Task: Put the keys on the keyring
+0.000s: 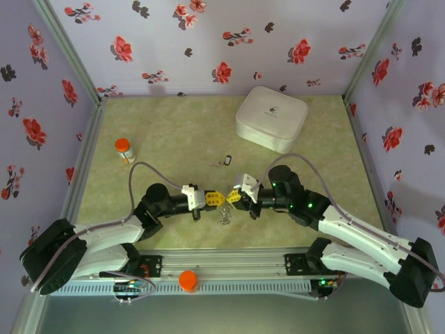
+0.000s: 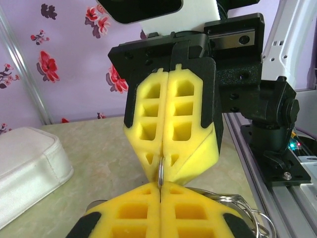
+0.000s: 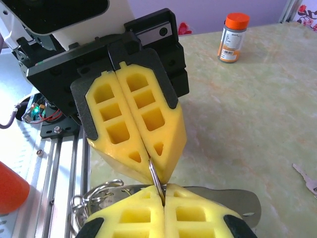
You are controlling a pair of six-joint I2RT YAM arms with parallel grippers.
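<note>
My left gripper [image 1: 217, 198] and right gripper [image 1: 231, 197] meet tip to tip above the table's near middle. Both are shut on the same thin metal keyring [image 2: 161, 174], seen edge-on between the yellow pads. In the left wrist view my left gripper [image 2: 161, 187] is at the bottom and the right gripper [image 2: 161, 166] above it. In the right wrist view the keyring [image 3: 156, 179] runs from my right gripper [image 3: 163, 194] up into the left gripper [image 3: 151, 161]. Small wire loops [image 3: 91, 196] hang off it. A black-headed key [image 1: 227, 161] lies beyond the grippers; its blade shows [image 3: 304, 177]. The blue key is out of view.
A white rounded box [image 1: 271, 117] sits at the back right. An orange-capped bottle [image 1: 124, 149] stands at the left. An orange knob [image 1: 188, 280] rests on the near rail. A flat metal tag [image 3: 237, 197] hangs under the right fingers. Floral walls close three sides.
</note>
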